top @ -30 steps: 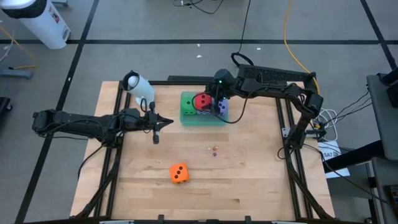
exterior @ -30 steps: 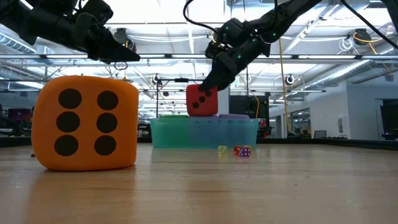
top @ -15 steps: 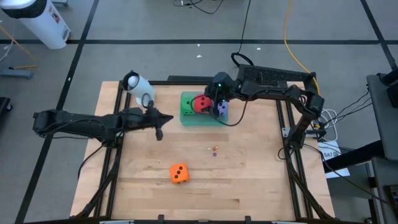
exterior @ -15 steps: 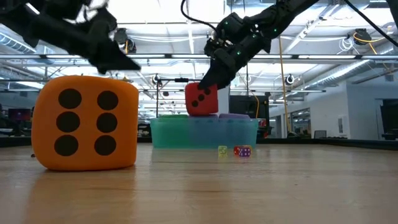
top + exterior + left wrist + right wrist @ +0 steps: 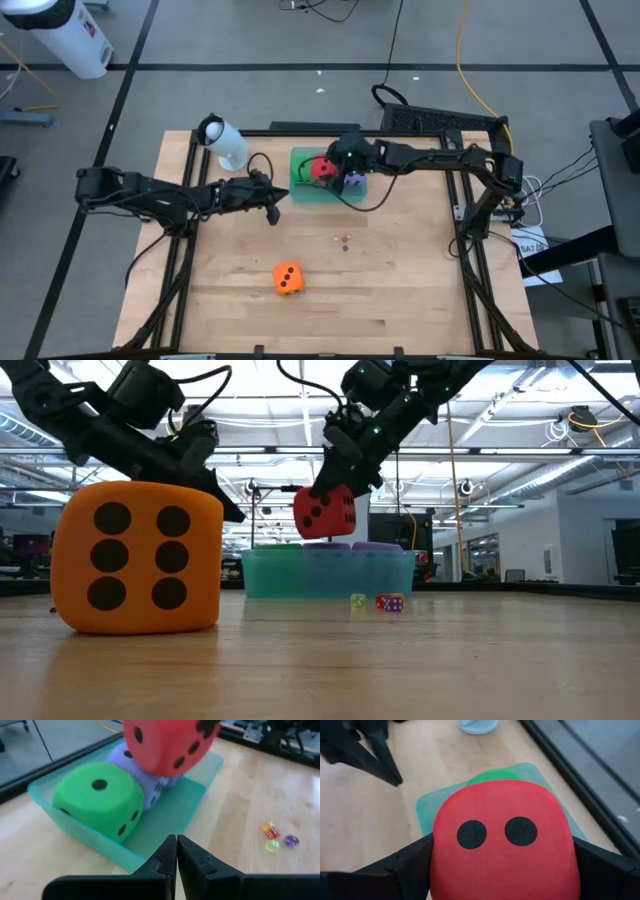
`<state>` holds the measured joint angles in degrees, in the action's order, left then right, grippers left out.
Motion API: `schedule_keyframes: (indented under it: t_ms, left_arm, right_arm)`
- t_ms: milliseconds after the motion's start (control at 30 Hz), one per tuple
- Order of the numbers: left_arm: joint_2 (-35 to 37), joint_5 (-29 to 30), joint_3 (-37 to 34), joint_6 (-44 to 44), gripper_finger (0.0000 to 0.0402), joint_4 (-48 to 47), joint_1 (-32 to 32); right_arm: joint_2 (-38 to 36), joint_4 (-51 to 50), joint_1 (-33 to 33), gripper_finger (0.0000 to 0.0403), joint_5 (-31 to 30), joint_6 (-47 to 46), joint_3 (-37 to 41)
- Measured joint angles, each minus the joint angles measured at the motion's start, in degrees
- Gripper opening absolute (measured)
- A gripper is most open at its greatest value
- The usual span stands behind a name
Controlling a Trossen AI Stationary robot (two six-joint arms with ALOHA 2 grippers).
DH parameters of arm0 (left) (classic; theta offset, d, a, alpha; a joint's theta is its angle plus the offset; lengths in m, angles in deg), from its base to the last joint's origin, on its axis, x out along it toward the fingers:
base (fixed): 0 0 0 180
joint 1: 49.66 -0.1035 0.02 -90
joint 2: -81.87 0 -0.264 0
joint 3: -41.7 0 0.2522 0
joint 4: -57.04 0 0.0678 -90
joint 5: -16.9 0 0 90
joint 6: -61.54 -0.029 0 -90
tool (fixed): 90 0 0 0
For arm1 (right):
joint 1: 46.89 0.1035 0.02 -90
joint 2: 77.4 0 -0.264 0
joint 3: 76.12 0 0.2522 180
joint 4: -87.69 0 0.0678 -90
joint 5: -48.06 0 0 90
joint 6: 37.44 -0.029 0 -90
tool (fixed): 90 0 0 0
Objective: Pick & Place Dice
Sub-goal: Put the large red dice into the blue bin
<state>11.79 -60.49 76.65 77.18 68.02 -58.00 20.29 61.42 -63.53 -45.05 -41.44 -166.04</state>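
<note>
Red die held over the teal tray, release pending

The right gripper [image 5: 335,488] clamps the red die [image 5: 324,513] just above the teal tray [image 5: 300,194], where the green die [image 5: 97,797] and a purple die [image 5: 131,767] already lie. The left gripper [image 5: 272,206], fingers pinched shut and empty, hangs just beside the tray. The orange die [image 5: 288,279] sits well apart from the tray. Next, probably: lower slightly, let go, then fetch the orange one.

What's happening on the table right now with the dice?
The right gripper holds the red die above the teal bin, which already contains the green die and a purple die. The left gripper, shut and empty, hangs beside the bin. The orange die sits alone on the table, not yet collected.
</note>
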Motion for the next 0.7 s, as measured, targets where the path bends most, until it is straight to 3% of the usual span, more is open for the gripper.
schedule_keyframes:
  t_ms: [133, 333, 500, 700]
  left_arm:
    - [0.0, 1.5, 0.6, -0.3, 0.0021, -0.6, -1.9]
    - [0.0, 2.0, 0.9, -0.8, 0.0021, -1.3, -6.4]
    - [0.0, 2.4, 1.1, -3.7, 0.0021, -0.1, -11.5]
    - [-0.9, -5.9, 2.5, -6.0, 0.0021, -0.7, -16.1]
  right_arm:
    - [0.0, 0.2, 3.2, 0.0358, -5.3, -1.3, -0.1]
    - [0.0, 0.6, 6.1, 0.0357, -5.7, -2.8, -0.1]
    - [0.0, 2.6, 6.7, 0.0357, -1.1, -0.7, -0.1]
    - [-0.1, 6.2, 6.4, 0.0357, 3.0, 3.1, 0.9]
